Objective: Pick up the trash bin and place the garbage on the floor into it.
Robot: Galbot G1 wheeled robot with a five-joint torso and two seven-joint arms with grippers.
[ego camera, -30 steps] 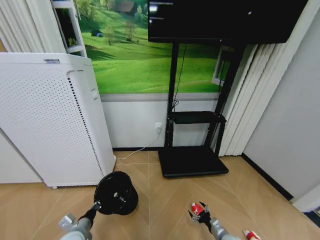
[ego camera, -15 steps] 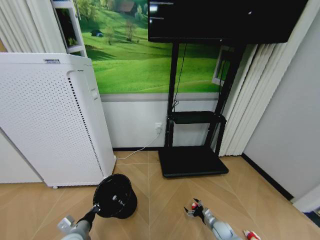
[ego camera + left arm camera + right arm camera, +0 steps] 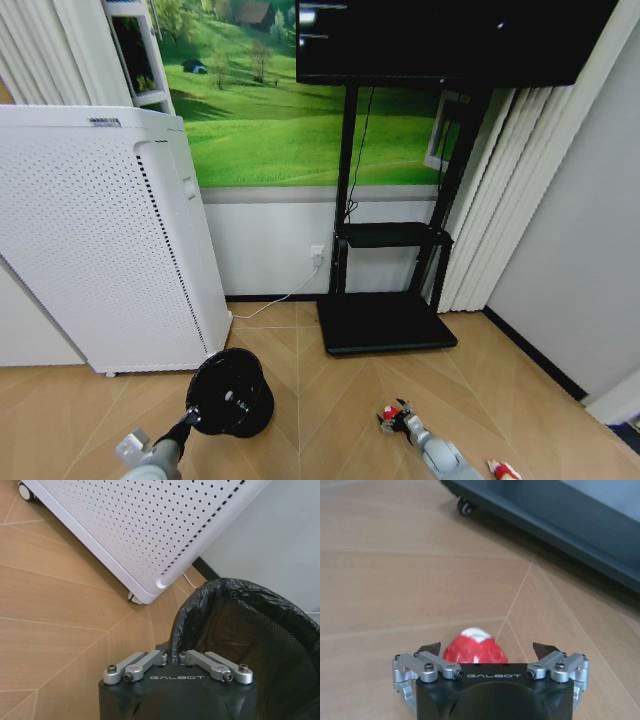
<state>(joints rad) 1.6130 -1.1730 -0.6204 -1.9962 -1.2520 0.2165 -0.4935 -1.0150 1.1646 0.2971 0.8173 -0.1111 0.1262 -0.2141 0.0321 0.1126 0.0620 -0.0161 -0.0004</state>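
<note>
"GALBOT" lettering marks both wrist housings. The left gripper [image 3: 177,655] is clamped on the rim of the trash bin [image 3: 231,393], held beside the white appliance [image 3: 100,240]. The right gripper [image 3: 487,652] has stayed wide open since a second ago, the red-and-white packet [image 3: 474,647] seemingly loose between its fingers, low over the floor [image 3: 395,570].

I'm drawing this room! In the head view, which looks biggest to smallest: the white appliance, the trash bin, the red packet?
1. White appliance, by far the largest.
2. Trash bin, held at its rim by the left gripper.
3. Red packet, tiny, between the open right gripper fingers.
</note>
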